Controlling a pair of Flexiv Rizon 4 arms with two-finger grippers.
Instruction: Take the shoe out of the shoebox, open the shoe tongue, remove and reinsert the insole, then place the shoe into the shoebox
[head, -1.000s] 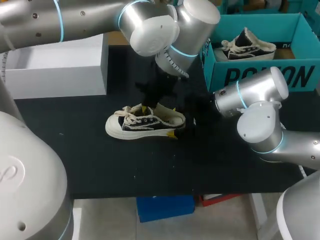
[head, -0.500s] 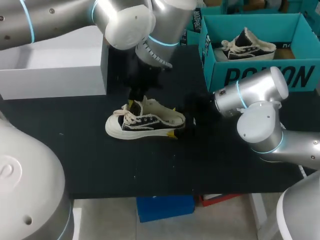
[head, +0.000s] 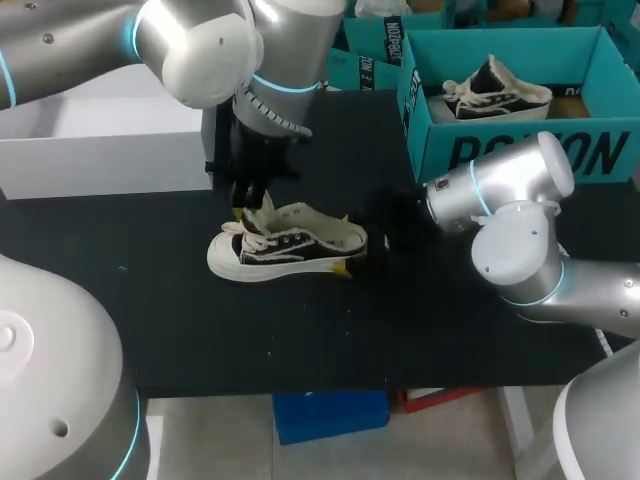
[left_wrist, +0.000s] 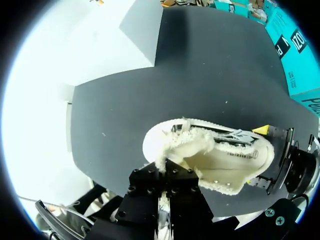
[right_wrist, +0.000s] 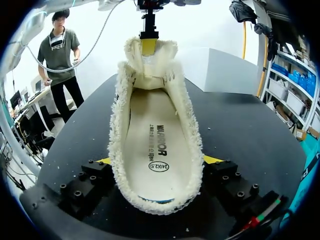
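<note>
The shoe (head: 288, 245) lies on its sole in the middle of the black worktop (head: 200, 320), outside the teal shoebox (head: 520, 150), with the insole (right_wrist: 152, 145) inside it. The right gripper (head: 345, 242) is clamped on its heel from both sides. The left gripper (head: 243, 212) appears clenched on the tongue (right_wrist: 150, 62), which stands up; its fingers are partly hidden.

- The shoe (head: 285, 245) was laid on its sole near the middle of the table (head: 200, 330), toe to the left.
- The shoebox (head: 520, 150) was set at the right rear, with a second shoe (head: 495, 90) inside it.
- Another box (head: 110, 140) was placed at the left rear.
- The tongue (head: 265, 212) was pinched from above by the left gripper (head: 243, 212).
- The heel was clasped from the right by the right gripper (head: 352, 245).
</note>
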